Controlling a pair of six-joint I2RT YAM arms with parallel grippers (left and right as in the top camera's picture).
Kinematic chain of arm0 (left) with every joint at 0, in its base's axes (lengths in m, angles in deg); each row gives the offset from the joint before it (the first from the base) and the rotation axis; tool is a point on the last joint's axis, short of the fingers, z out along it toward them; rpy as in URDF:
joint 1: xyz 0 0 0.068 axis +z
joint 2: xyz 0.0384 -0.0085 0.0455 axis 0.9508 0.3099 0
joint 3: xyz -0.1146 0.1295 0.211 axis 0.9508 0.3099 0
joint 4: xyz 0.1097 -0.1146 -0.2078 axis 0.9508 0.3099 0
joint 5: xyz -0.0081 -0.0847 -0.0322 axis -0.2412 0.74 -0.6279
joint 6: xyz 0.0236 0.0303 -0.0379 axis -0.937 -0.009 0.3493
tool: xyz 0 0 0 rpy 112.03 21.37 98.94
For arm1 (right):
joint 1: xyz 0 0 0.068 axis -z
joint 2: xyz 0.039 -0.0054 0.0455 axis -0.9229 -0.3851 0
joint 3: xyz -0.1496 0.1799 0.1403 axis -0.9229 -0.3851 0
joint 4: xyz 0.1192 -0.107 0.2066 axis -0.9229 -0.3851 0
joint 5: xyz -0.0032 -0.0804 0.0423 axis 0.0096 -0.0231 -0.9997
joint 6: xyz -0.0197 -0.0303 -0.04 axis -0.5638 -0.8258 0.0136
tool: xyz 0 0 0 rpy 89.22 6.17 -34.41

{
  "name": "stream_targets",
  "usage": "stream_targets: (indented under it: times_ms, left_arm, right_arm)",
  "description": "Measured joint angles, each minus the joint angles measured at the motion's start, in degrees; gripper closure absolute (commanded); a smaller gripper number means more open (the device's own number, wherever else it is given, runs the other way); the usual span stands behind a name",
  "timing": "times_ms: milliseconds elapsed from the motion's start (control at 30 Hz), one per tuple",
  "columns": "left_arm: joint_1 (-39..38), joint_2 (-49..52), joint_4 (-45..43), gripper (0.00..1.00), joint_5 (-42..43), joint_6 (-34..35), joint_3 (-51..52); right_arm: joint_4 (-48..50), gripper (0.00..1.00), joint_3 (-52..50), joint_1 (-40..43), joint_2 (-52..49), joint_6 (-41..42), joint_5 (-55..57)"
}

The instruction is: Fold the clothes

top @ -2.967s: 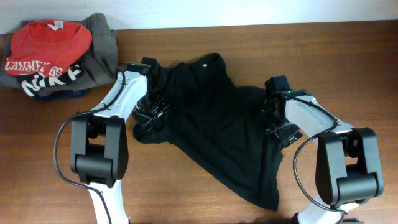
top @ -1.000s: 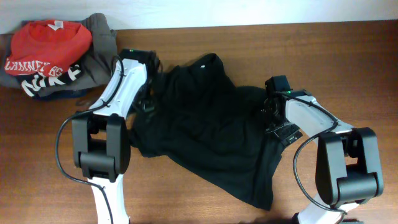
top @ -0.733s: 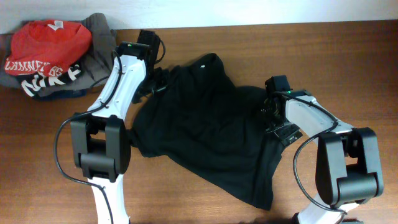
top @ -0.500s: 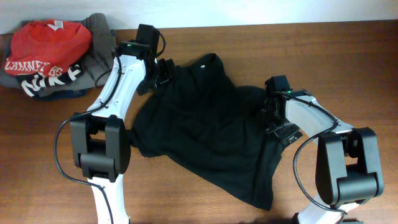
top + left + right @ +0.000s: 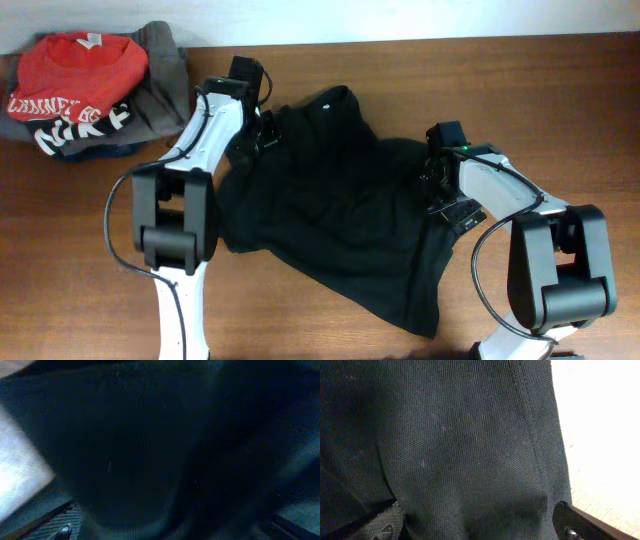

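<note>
The black garment (image 5: pixel 330 210) lies spread and rumpled across the middle of the wooden worktop (image 5: pixel 560 110). One corner reaches toward the far edge, where a small white logo (image 5: pixel 327 104) shows. The lowest point trails toward the near edge, on the robot's right.

The left end effector (image 5: pixel 260 125) sits at the garment's upper left edge, over the cloth. In the left wrist view dark fabric fills nearly the whole frame, blurred and close. One of the fingers (image 5: pixel 55 529) shows at the bottom corner, and the jaws stand wide apart — open, with fabric lying between them rather than pinched.

The right end effector (image 5: pixel 432 178) is down on the garment's right side, near where the cloth meets bare wood. Its wrist view shows fine black knit with a stitched seam running down it, and pale worktop to the right of the hem. A finger (image 5: pixel 385 527) sits at the bottom left corner and its partner at the bottom right, far apart. The fabric bulges between them, but the jaws are open and not clamped on it.

At the far left corner of the worktop a separate heap lies well apart from the black garment. It is a red shirt with white lettering (image 5: pixel 75 70) on top of a grey garment (image 5: pixel 165 70), with a dark piece bearing large white letters (image 5: pixel 75 130) just below.
</note>
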Motion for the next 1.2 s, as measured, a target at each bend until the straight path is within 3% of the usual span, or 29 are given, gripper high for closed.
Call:
stream_targets:
  times_ms: [67,133,200,300,367,500,633,700,733,767,800,1133,1167,1200]
  left_arm:
    - [0.0,0.5,-1.2,0.02,0.1,-0.3,0.0]
    - [0.0,0.4,-2.8,0.11,0.2,-0.7,0.0]
    - [0.0,0.5,-3.5,0.24,0.3,-0.9,0.0]
    - [0.1,0.5,-4.5,0.51,0.4,-1.0,0.0]
    - [0.1,0.5,-6.0,0.61,0.4,-1.2,0.0]
    - [0.1,0.5,-7.9,0.69,-0.1,-1.4,0.0]
    - [0.3,0.5,-8.5,0.7,-4.1,-1.5,0.0]
    - [0.9,0.5,-8.5,0.65,-7.3,-1.5,0.0]
    - [1.4,0.5,-8.5,0.56,-9.2,-1.5,0.0]
    - [1.7,0.5,-8.5,0.37,-10.3,-1.5,0.0]
    - [2.3,0.5,-8.4,0.34,-11.5,-1.4,0.0]
    - [8.3,0.5,-6.7,0.25,-17.5,-2.1,0.0]
    - [8.3,0.5,-6.3,0.24,-17.8,-2.2,-0.2]
    - [8.3,0.4,-5.8,0.15,-18.7,-2.2,-0.5]
  right_arm:
    - [0.0,0.01,0.0,0.0,0.0,0.0,0.0]
    - [0.0,0.01,0.0,0.0,0.0,0.0,0.0]
    - [0.0,0.01,0.0,0.0,0.0,0.0,0.0]
    - [0.0,0.01,0.0,0.0,0.0,0.0,0.0]
    - [0.0,0.01,0.0,0.0,0.0,0.0,0.0]
    - [0.0,0.01,0.0,0.0,0.0,0.0,0.0]
    - [0.0,0.02,0.0,0.0,0.0,0.0,0.0]
    - [0.0,0.01,0.0,0.0,0.0,0.0,0.0]
    - [0.0,0.01,0.0,0.0,0.0,0.0,0.0]
    - [0.0,0.01,0.0,0.0,0.0,0.0,0.0]
    - [0.0,0.01,0.0,0.0,0.0,0.0,0.0]
    - [0.2,0.01,0.0,0.0,0.0,0.0,0.2]
    - [0.5,0.02,0.0,0.0,0.0,0.0,0.5]
    - [0.9,0.02,0.0,0.0,0.0,0.0,0.9]
